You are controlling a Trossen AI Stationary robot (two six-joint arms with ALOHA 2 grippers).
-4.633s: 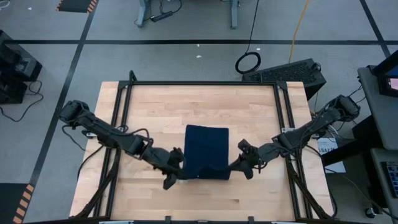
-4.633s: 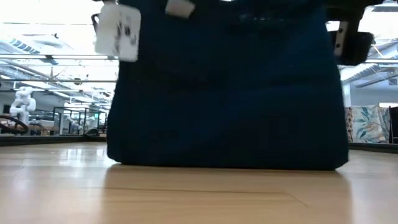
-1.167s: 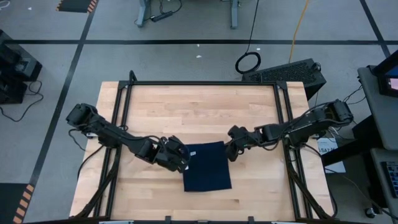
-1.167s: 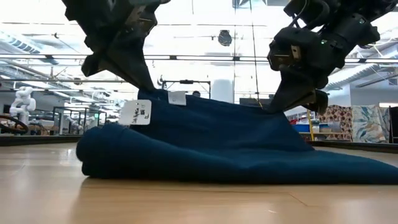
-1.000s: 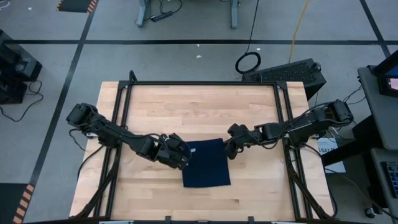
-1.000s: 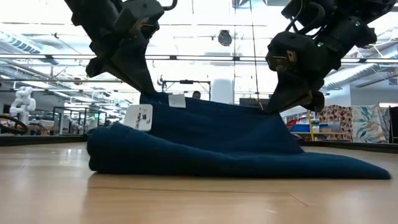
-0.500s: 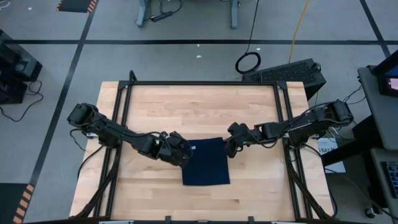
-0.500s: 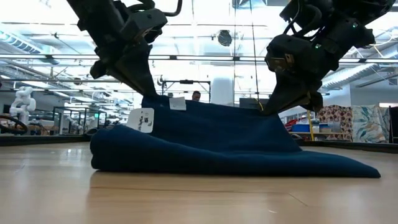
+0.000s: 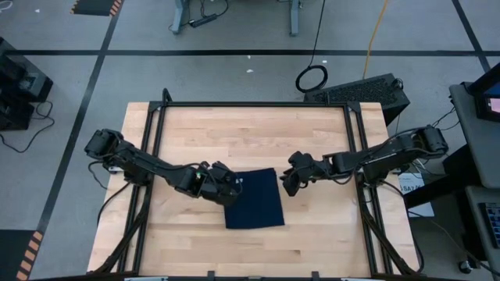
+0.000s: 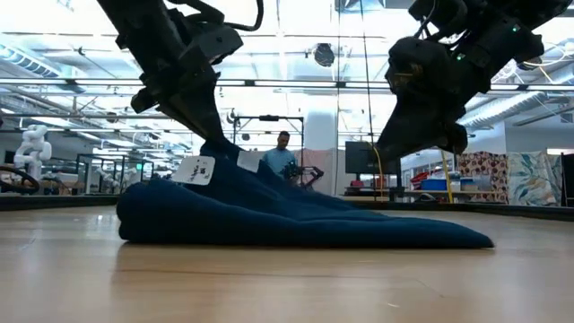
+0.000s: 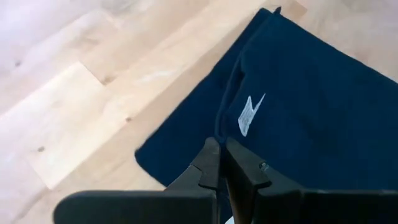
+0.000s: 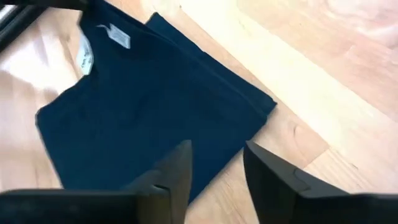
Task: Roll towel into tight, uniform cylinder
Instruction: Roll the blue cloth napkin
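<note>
The dark navy towel lies folded on the wooden table, near the middle, with a small white tag by its far left corner. That corner is raised off the table in the low view; the rest of the towel rests flat. My left gripper is shut on the raised corner. My right gripper stands open just above the towel's far right corner, with nothing between its fingers. My left gripper pinches the towel's far left edge between its two shut fingers, close to the white tag. The fingers come from above, slanting in from the table's left. The held corner is lifted; the rest slopes down onto the table, slack.
Black frame rails run along the table's left side and right side. Bare wood lies beyond the towel toward the far edge and in front of it. A person stands in the room behind.
My right gripper has come down, opened and let go of the towel's far right corner. That corner has dropped flat onto the table. My left gripper has kept its hold, and the towel has shifted slightly toward the table's left.
</note>
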